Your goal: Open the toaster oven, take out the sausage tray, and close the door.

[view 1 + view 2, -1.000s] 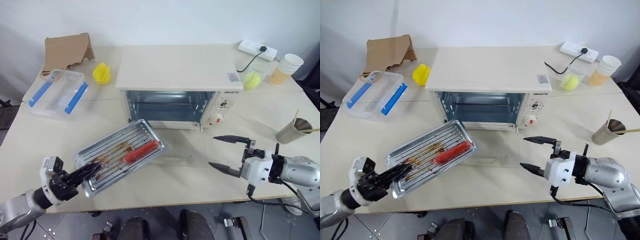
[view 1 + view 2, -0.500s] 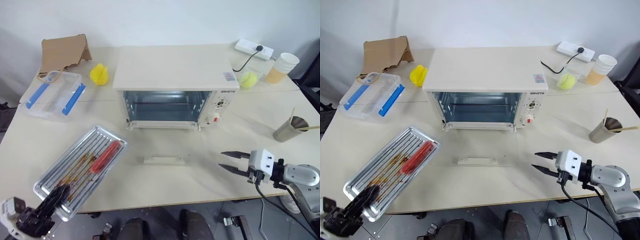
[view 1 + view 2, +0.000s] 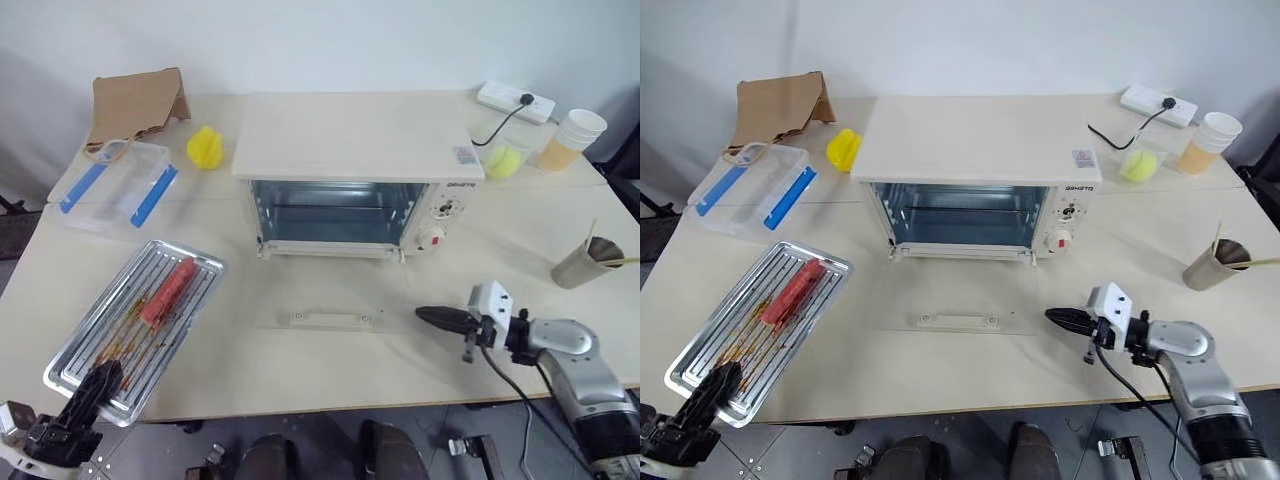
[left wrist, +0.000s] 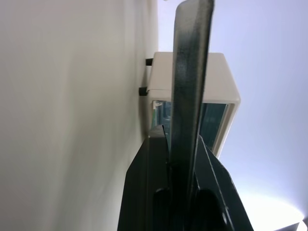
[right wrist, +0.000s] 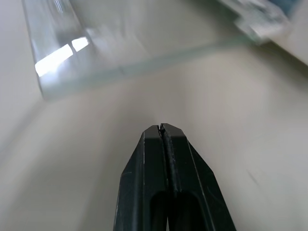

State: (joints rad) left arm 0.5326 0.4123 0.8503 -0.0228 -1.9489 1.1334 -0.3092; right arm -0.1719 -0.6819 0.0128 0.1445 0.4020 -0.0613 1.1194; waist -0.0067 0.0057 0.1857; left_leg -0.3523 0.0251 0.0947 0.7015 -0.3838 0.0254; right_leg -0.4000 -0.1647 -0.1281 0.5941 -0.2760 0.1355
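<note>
Over on the left, the left claw pinches the near rim of the shiny silver ribbed metal tray with its one red sausage, the tray held up above the cream desk well clear of the cream-white boxy toaster oven. The oven's transparent glass door lies folded down flat, its cream bar handle nearest the robot. The right claw, fingers pressed together, points at the door's right edge, so the sensible play is to slip that closed tip low under the glass and lift smoothly, without skidding the oven backward.
</note>
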